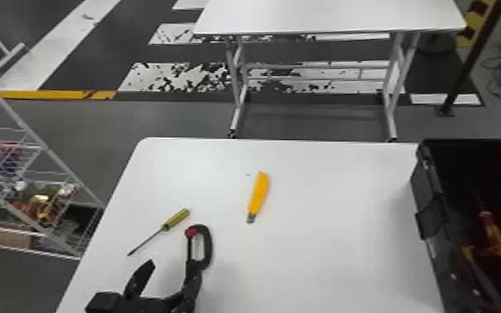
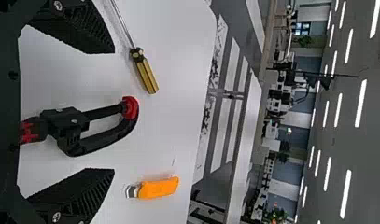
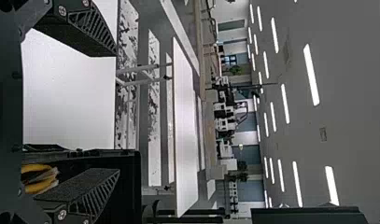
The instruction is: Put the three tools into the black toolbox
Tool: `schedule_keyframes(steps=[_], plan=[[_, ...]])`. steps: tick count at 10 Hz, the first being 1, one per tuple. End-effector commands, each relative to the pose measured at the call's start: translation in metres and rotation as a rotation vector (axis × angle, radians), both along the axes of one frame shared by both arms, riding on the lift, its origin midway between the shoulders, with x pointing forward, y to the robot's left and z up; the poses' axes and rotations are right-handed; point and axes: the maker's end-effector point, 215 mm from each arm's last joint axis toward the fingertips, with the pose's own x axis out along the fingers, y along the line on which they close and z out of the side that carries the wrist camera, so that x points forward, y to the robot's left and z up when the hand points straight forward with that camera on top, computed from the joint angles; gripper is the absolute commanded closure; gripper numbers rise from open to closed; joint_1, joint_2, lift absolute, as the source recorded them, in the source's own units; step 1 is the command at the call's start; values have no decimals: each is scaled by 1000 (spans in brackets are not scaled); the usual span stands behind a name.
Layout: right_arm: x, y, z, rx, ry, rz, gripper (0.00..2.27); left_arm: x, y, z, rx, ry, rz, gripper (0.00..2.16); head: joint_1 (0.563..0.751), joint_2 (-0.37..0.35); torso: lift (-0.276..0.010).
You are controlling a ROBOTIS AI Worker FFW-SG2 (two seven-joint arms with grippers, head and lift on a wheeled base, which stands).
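My left gripper [image 1: 169, 272] is low over the white table, left of centre. In the left wrist view, the left gripper [image 2: 114, 111] stands open, with a black clamp [image 2: 101, 137] with a red tip lying between its fingers. The clamp [image 1: 207, 245] extends past them in the head view. A yellow-handled screwdriver [image 1: 174, 219] lies left of it, and an orange utility knife [image 1: 259, 193] farther back to the right. At the table's right is the open black toolbox [image 1: 428, 189]. The right gripper [image 3: 116, 113] is open, one finger over the toolbox [image 3: 130, 186].
Inside the toolbox are a red-and-yellow tool [image 1: 491, 233] and yellow handles [image 3: 38, 178]. A wire shelf [image 1: 41, 145] with assorted goods stands left of the table [image 1: 324, 249]. Beyond the far edge is a second white table [image 1: 328, 16].
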Motion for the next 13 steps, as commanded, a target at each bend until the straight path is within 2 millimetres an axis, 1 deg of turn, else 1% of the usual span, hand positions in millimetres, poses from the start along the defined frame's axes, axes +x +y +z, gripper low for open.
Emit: schedule_keyframes(steps=[1,3,4,6,7,12,13], plan=[[0,0,1,0,-5,0,117,0,-2,-5,-1,9,-3,90,695,167,-51],[0,0,3,1,-12,1,117,1,-12,-9,-5,18,-23,90,695,162,-51],[0,0,3,-1,-13,2,117,-2,-18,-17,-16,60,-33,90,695,153,-51],[1,1,2,-1,-13,2,117,-7,-35,-23,-41,126,-54,90,695,129,-51],[1,1,1,0,-11,3,117,-11,-39,-32,-49,185,-54,90,695,113,-51],[1,0,0,-4,-14,5,117,-13,-37,-37,-43,231,-29,90,695,98,-51],[1,0,0,-5,-17,6,117,-13,-36,-37,-41,231,-24,181,695,99,-51]])
